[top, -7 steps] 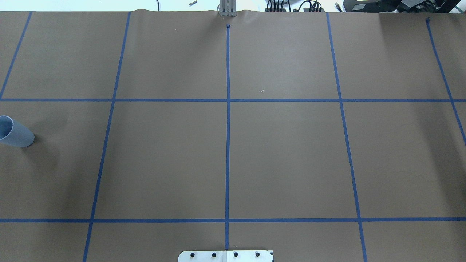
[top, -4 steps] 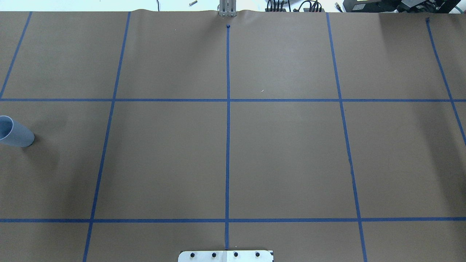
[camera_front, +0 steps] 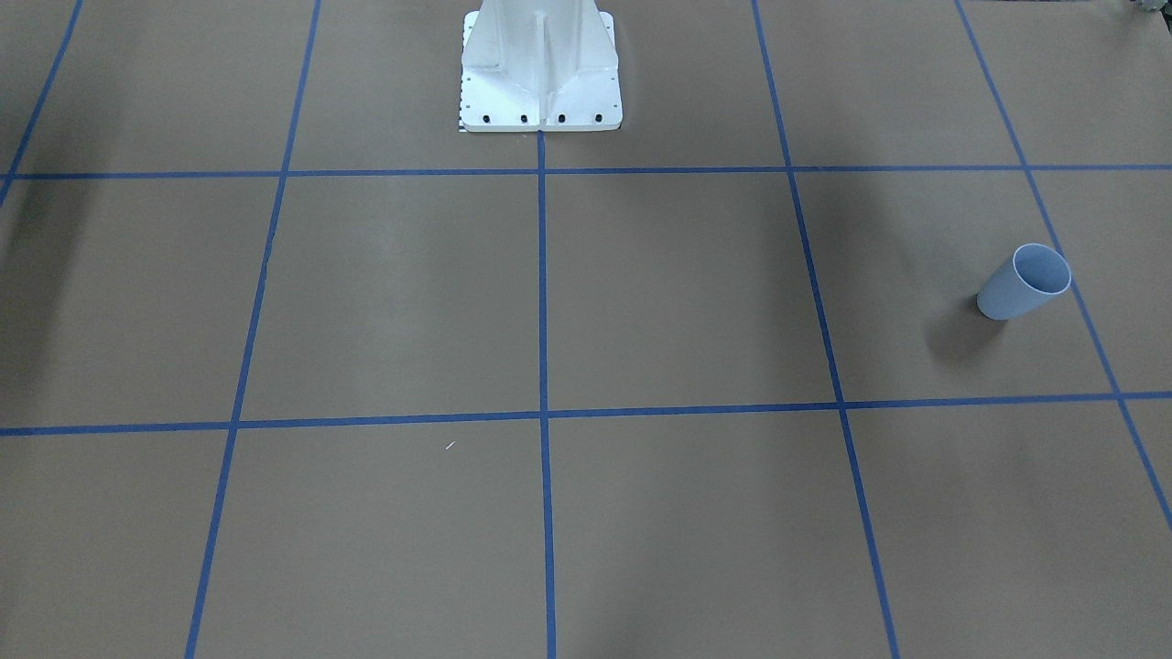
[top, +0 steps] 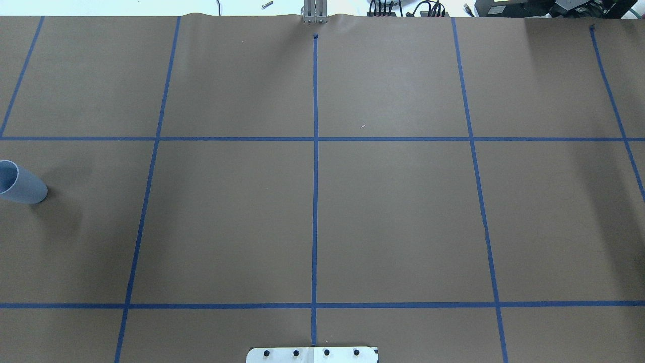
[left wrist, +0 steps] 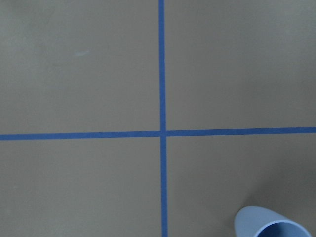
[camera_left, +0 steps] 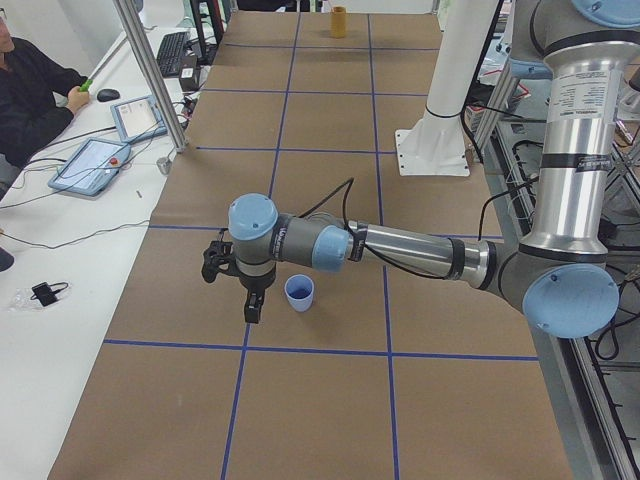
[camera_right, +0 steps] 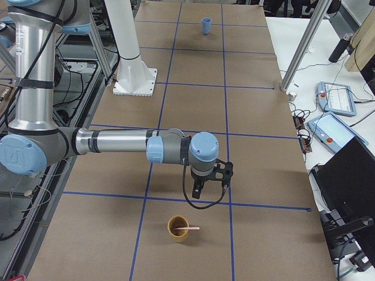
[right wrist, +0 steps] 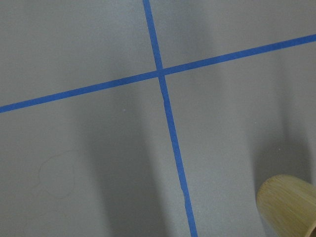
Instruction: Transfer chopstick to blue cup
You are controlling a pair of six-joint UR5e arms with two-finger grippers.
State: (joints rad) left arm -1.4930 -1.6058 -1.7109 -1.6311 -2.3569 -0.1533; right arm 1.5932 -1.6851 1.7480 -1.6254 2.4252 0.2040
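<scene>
Nearest in the right-end view, one thin pale chopstick (camera_right: 192,228) is resting in one tan bamboo cup (camera_right: 178,229). Its long axis is lying across the table, and its free end is pointing over the rim toward the operators' side. Just beyond, the right gripper (camera_right: 206,186) is hanging above the brown paper-covered table (camera_right: 252,152); its fingers are open. At the far end, one upright light-blue plastic cup (camera_right: 205,26) is standing, with the left gripper (camera_left: 240,290) hovering just beside it, its fingers likewise open. Several taped grid squares are separating the two cups.
</scene>
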